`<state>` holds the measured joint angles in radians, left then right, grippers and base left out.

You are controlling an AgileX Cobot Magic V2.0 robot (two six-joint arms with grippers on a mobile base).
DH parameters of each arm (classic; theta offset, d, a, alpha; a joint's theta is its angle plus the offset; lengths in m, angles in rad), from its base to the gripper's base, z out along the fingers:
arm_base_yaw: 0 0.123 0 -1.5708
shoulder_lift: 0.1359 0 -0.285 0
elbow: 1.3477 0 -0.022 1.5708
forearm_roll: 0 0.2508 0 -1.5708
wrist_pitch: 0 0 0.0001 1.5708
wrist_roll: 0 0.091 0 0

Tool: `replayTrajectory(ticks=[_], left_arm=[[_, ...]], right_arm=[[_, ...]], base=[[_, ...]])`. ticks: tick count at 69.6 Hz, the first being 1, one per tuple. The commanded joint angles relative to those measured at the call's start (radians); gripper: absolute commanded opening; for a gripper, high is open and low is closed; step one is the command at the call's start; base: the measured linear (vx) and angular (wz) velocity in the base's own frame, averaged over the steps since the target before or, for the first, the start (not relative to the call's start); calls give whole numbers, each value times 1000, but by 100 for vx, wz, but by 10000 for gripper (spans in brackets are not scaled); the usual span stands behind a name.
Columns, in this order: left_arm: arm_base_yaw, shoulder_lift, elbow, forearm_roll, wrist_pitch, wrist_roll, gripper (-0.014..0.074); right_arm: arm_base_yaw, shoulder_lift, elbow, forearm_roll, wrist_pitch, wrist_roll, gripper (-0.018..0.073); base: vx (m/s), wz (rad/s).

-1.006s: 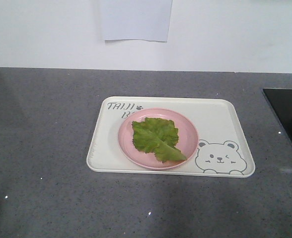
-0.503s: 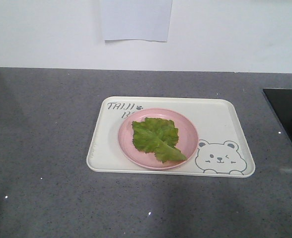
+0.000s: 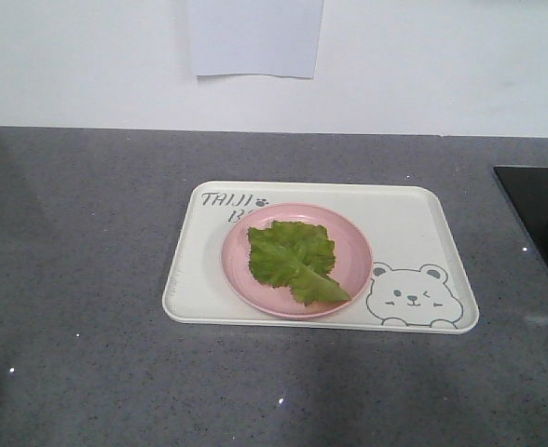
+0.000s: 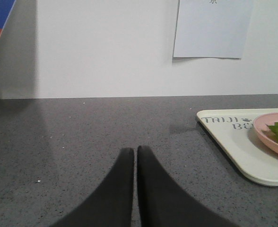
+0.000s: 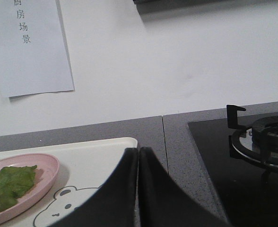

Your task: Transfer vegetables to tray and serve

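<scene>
The green lettuce leaf, the vegetables (image 3: 293, 260), lies on a round pink plate (image 3: 353, 251) that rests on the cream tray (image 3: 404, 219) in the middle of the grey counter. In the left wrist view my left gripper (image 4: 134, 150) is shut and empty, over bare counter left of the tray (image 4: 233, 142). In the right wrist view my right gripper (image 5: 138, 150) is shut and empty, near the right edge of the tray (image 5: 91, 163), with the vegetables (image 5: 9, 184) on the plate (image 5: 35, 165) to its left. Neither gripper shows in the front view.
A black stove top (image 3: 540, 214) with a burner grate (image 5: 264, 142) lies right of the tray. A white wall with a paper sheet (image 3: 255, 37) backs the counter (image 3: 78, 242).
</scene>
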<state>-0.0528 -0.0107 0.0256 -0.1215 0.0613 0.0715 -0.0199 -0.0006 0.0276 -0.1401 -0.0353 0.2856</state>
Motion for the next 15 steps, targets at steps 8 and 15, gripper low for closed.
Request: replayTrajectory(ticks=[8, 15], left_arm=[[3, -15, 27, -8, -71, -9, -6], [3, -15, 27, -8, -71, -9, -6]], right_arm=[[-2, 10, 16, -8, -81, -10, -6], [-2, 10, 16, -8, -81, -10, -6]], base=[[0, 0], [0, 0]])
